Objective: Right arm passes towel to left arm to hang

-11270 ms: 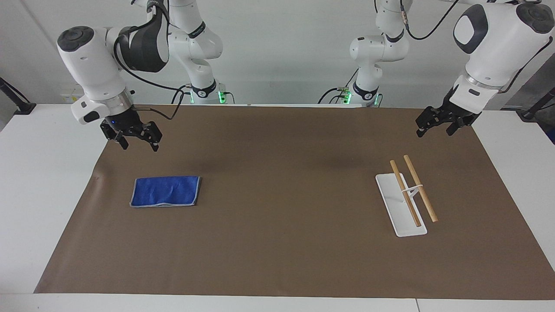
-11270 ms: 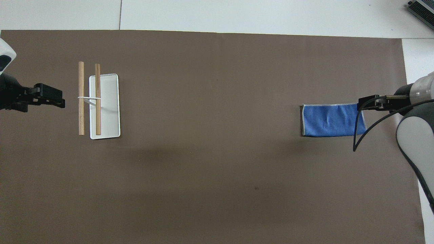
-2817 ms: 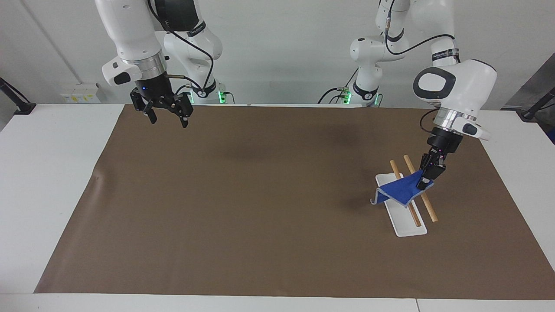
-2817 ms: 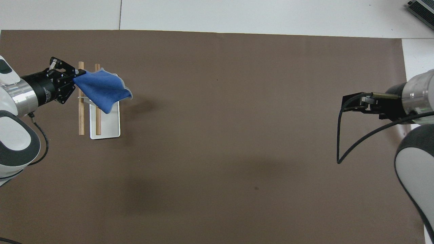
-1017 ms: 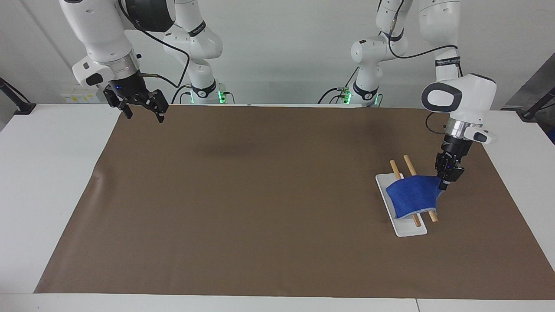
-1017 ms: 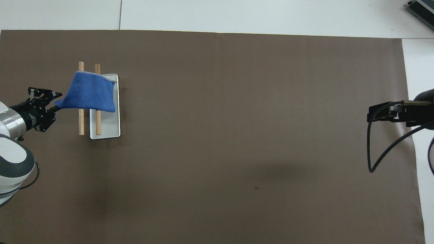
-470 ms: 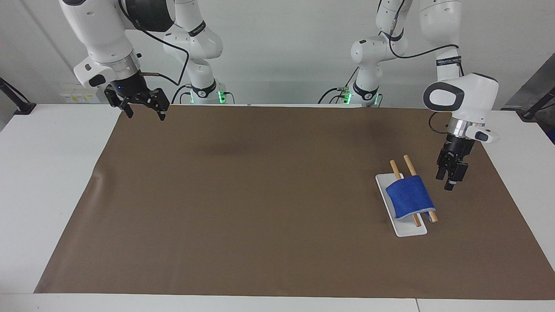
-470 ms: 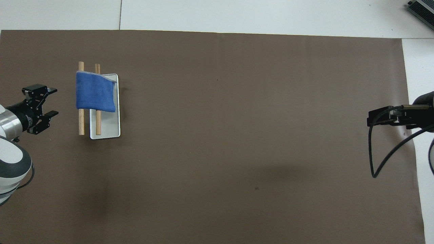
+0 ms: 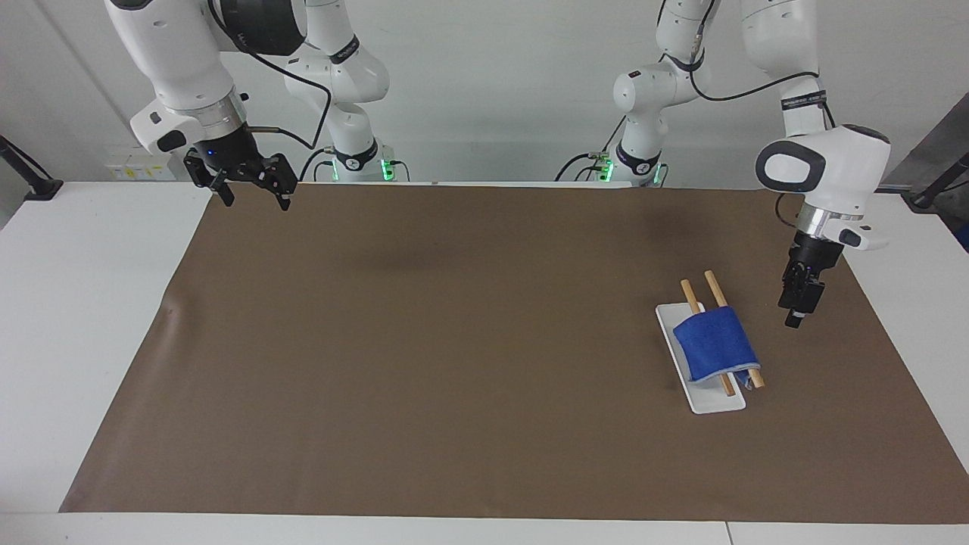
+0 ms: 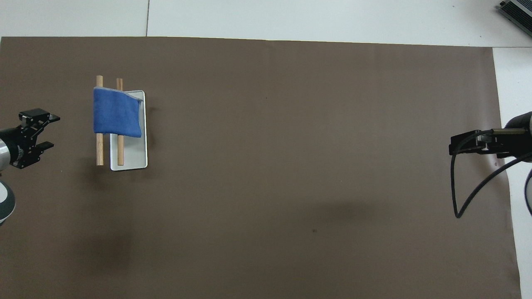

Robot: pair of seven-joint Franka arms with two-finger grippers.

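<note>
Now, notes on the table [image 9: 68, 303], white, mostly covered by a brown mat [image 9: 454, 363].

Rack: a white tray base [image 9: 715, 400] sits on the mat toward the left arm's end, roughly midway between the mat's edge nearest the robots and its edge farthest from them. Two wooden rods [image 9: 687, 291] run side by side above the base. One rod lies over the tray, the other just outside the tray's long edge on the left arm's side. Nothing else rests in the tray that can be made out.

Towel [image 9: 715, 344]: blue, draped across both rods, covering their middle stretch. Rod ends stick out past it on either side. In the overhead view the towel [image 10: 116, 117] overhangs the tray base [image 10: 135, 160] on one side, and a pale edging strip shows along one border. Nothing grips it.

Left gripper [image 9: 796, 312]: in the air over the mat beside the rack, toward the mat's end edge, clear of the towel. From overhead the left gripper [image 10: 41, 133] has its fingers spread, nothing between them.

Right gripper [image 9: 253, 198]: high over the mat, near the middle of its edge at the right arm's end. Fingers wide apart, empty. This arm waits. Overhead, the right gripper [image 10: 459, 145] shows at the mat's end edge, a black cable [image 10: 465, 199] looping below it.
</note>
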